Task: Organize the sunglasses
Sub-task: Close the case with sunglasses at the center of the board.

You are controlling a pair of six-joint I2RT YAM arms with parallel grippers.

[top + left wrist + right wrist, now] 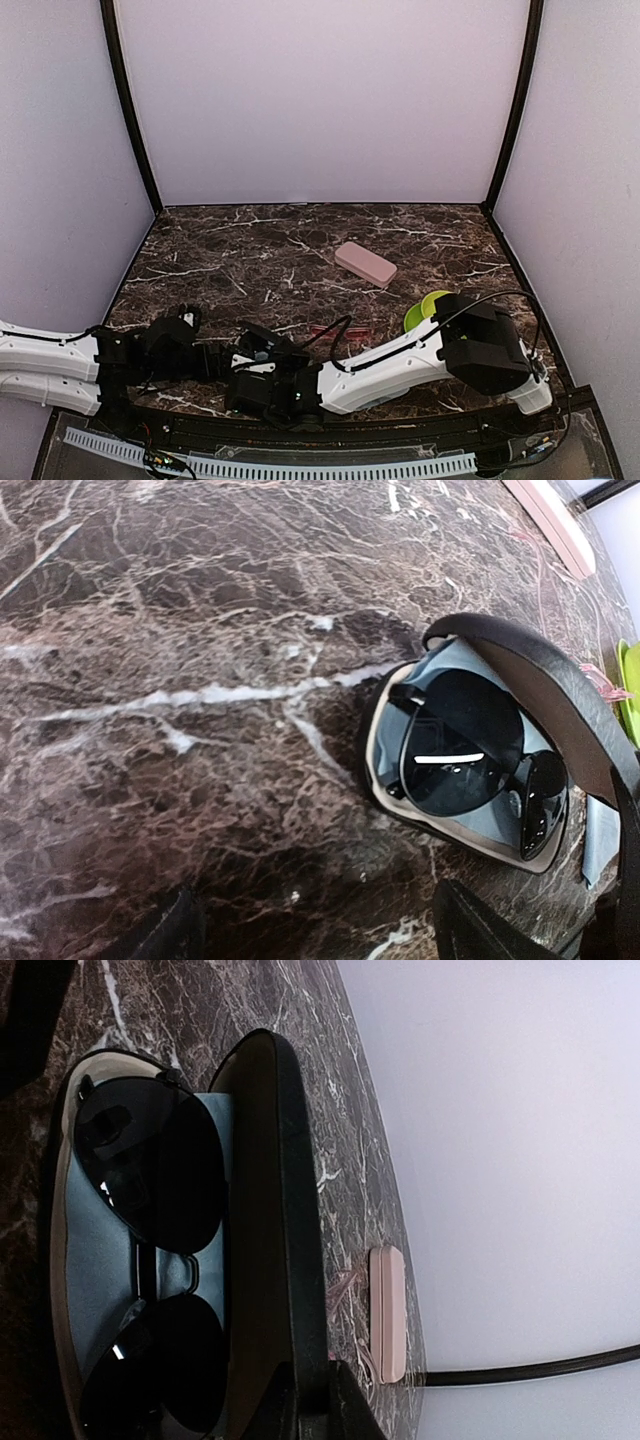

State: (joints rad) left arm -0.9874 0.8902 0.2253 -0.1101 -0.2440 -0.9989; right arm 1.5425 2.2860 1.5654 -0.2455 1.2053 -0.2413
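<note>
The black sunglasses point(470, 755) lie in an open black hard case point(385, 770) on its light blue lining, also seen in the right wrist view point(150, 1260). My right gripper point(312, 1405) is shut on the edge of the case's raised lid point(290, 1210); in the top view it is at the near middle point(268, 362). My left gripper point(320, 935) is open and empty, low over the table just short of the case. The red-pink sunglasses point(340, 330) lie on the table behind the right arm, partly hidden by a cable.
A closed pink hard case point(365, 263) lies further back at the centre, also in the right wrist view point(388, 1310). A green object point(425, 310) sits by the right arm. A light blue cloth point(600, 830) lies beside the black case. Purple walls surround the table.
</note>
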